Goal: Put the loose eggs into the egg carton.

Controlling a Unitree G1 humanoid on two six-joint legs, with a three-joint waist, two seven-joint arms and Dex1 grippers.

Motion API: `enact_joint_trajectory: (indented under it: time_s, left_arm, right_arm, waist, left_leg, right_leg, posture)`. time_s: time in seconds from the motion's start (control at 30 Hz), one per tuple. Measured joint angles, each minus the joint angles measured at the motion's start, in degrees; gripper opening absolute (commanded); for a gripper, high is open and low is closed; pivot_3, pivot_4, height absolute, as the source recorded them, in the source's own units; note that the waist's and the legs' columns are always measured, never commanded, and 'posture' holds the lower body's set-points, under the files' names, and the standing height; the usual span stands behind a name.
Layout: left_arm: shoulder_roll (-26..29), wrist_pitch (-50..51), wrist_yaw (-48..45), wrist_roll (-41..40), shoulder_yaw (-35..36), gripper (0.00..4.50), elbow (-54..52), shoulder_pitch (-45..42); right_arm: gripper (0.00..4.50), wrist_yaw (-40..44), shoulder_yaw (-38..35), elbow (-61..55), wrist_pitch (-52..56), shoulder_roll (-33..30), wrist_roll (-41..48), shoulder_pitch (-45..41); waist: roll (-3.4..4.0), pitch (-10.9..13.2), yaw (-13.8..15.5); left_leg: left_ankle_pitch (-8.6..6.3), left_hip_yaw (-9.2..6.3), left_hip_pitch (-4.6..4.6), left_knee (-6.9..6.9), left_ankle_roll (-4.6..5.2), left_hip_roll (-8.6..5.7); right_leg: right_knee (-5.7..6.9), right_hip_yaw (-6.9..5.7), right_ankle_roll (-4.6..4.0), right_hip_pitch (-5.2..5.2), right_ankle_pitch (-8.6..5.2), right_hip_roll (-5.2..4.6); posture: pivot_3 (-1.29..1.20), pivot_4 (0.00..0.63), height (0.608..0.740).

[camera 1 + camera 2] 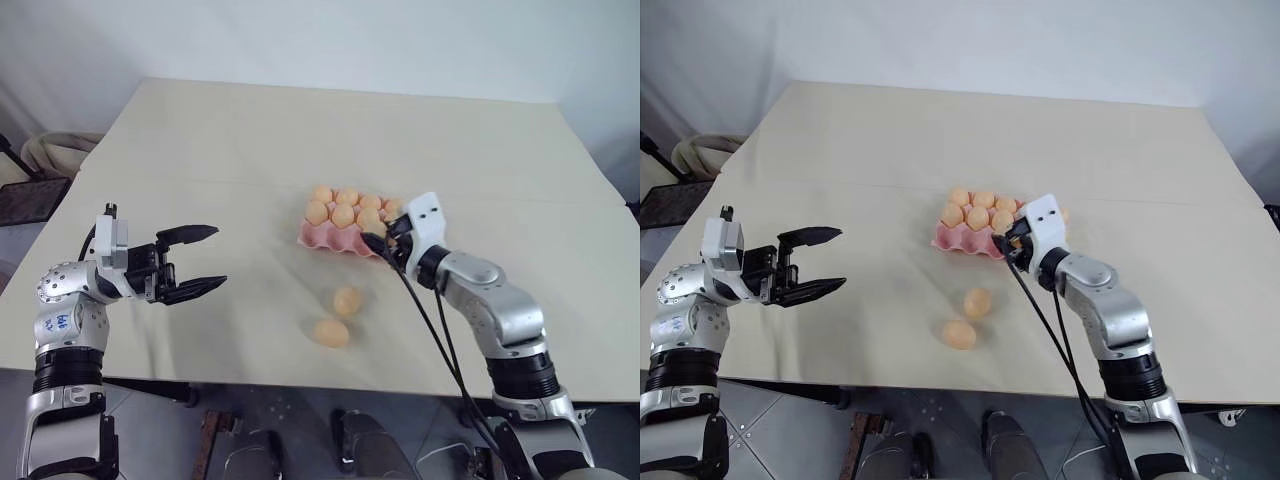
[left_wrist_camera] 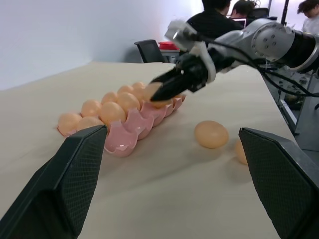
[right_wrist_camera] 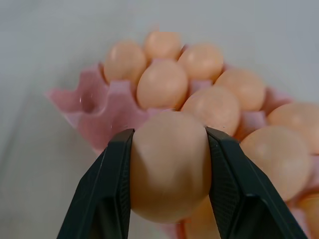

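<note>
Two loose eggs lie nearest the camera on the beige table [image 1: 200, 140], toward its near edge: one egg [image 1: 331, 333] closest, a second egg [image 1: 347, 300] just beyond it and slightly right, apart from each other. Farther back, right of centre, sits the pink egg carton [image 1: 335, 238], its far cups already filled with matching pale orange eggs and its near-left cups bare.

At the carton's near right corner, the right gripper [image 3: 169, 174] is clenched on a third egg [image 3: 169, 172], one black finger pressed against each side of its widest part, hovering over the filled cups. Off to the left, well apart from everything, the left gripper [image 1: 195, 262] hangs above the table with its fingers spread wide and nothing between them.

Eggs like these look light, smooth and slippery, and a real shell would crack under a hard pinch. Taking each one across its broad middle with gentle pressure seems the safest hold, then lowering it straight into a bare cup rather than dropping it.
</note>
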Motion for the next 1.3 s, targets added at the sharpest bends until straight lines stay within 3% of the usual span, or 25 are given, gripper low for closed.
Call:
enact_joint_trajectory:
  time_s: [0.23,0.5,0.53,0.63,0.97,1.13,1.3]
  left_arm:
    - [0.0,0.1,1.4,-0.2,1.2,4.5,-2.3,2.7]
    - [0.0,0.1,2.4,-0.4,1.2,4.5,-3.6,3.4]
    - [0.0,0.1,2.5,-0.4,1.2,4.5,-3.6,3.4]
    - [-0.1,0.1,2.7,-0.4,1.2,4.5,-3.6,3.3]
    - [-0.3,0.1,3.7,-0.4,1.4,4.5,-3.4,3.1]
    - [-0.5,0.2,4.4,-0.3,1.4,4.5,-3.5,3.1]
    - [-0.4,1.3,6.8,-0.2,1.9,4.5,-4.0,4.4]
  right_arm:
    - [1.64,1.4,1.2,4.8,-4.0,1.4,-2.4,-2.7]
    - [4.33,4.2,1.6,5.2,-4.4,1.5,-2.6,-3.2]
    - [4.47,4.5,1.6,5.0,-4.4,1.5,-2.6,-3.2]
    - [4.47,5.4,1.4,3.4,-3.8,1.0,-2.4,-3.2]
    - [4.47,13.5,-7.2,-8.7,0.1,-12.2,4.5,1.1]
    - [4.47,19.5,-14.1,-12.4,-0.2,-19.4,8.5,9.2]
    - [4.47,29.5,-21.9,-16.0,-4.6,-26.3,12.1,23.2]
  waist:
    - [0.0,0.0,-0.1]
    - [0.0,0.0,-0.2]
    - [0.0,0.0,-0.1]
    - [0.0,0.0,-0.1]
    - [0.0,0.0,0.1]
    - [0.01,0.0,0.4]
    - [0.0,0.0,0.7]
  left_leg:
    - [0.14,-0.18,0.12,-0.07,-0.24,0.08]
    - [0.15,-0.23,0.12,-0.06,-0.26,0.09]
    - [0.15,-0.24,0.12,-0.06,-0.26,0.08]
    - [0.16,-0.24,0.12,-0.06,-0.26,0.08]
    - [0.08,-0.45,0.1,-0.11,-0.2,0.09]
    - [0.0,-0.55,0.1,-0.15,-0.07,0.1]
    - [-0.06,-0.73,0.22,-0.1,0.0,0.1]
  right_leg:
    - [0.21,-0.2,-0.1,0.01,-0.05,0.03]
    - [0.32,-0.27,-0.15,0.0,-0.08,0.01]
    - [0.32,-0.28,-0.15,0.0,-0.08,0.01]
    - [0.33,-0.29,-0.15,-0.01,-0.08,0.01]
    - [0.11,-0.28,-0.19,0.12,-0.1,-0.03]
    - [0.04,-0.28,-0.21,0.17,-0.12,-0.02]
    - [-0.02,-0.29,-0.2,0.42,-0.12,-0.01]
  posture:
    - [0.0,0.15,0.74]
    - [0.0,0.15,0.74]
    - [0.0,0.15,0.74]
    - [0.0,0.15,0.74]
    - [0.0,0.15,0.74]
    - [0.0,0.15,0.74]
    - [0.0,0.15,0.74]
